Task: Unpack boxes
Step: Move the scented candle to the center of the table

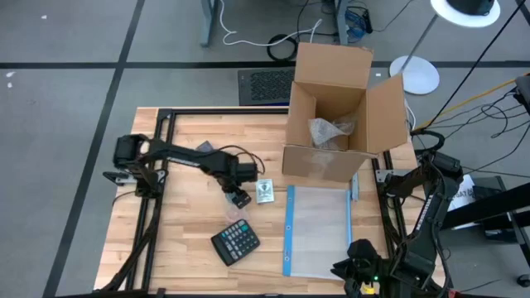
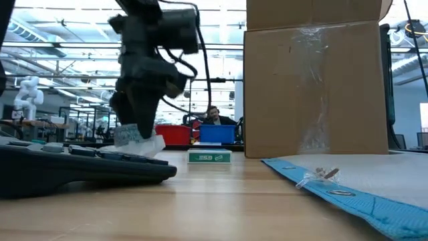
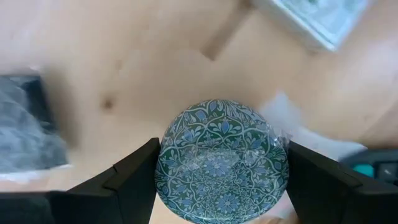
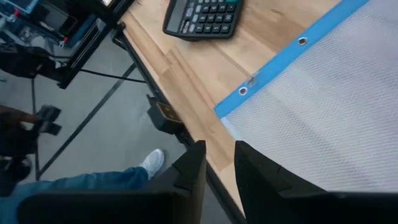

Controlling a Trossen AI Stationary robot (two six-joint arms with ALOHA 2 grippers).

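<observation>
- The cardboard box [image 1: 344, 116] stands open at about one o'clock on the wooden table [image 1: 182, 248], flaps up, with crumpled clear plastic [image 1: 330, 132] inside; in the low view its taped front wall [image 2: 314, 94] fills the right half.
- The left gripper [image 1: 238, 199] hangs low just left of the table's middle, its fingers [image 3: 134, 177] spread wide on either side of a round blue-green patterned object [image 3: 221, 158] wrapped in clear film, clamped on it.
- A small green-and-white packet [image 1: 265, 192] lies just at three o'clock of that gripper.
- A black calculator [image 1: 235, 242] lies at six o'clock of the gripper, near the front edge.
- A clear mesh pouch with blue edges [image 1: 319, 228] lies flat at six o'clock of the box.
- The right gripper [image 1: 358, 263] waits at five o'clock over the table's front-right edge, its fingers [image 4: 186, 177] close together with a narrow gap, holding nothing.
- A person's leg in jeans and a white shoe [image 4: 151, 163] show on the floor beyond that edge.
</observation>
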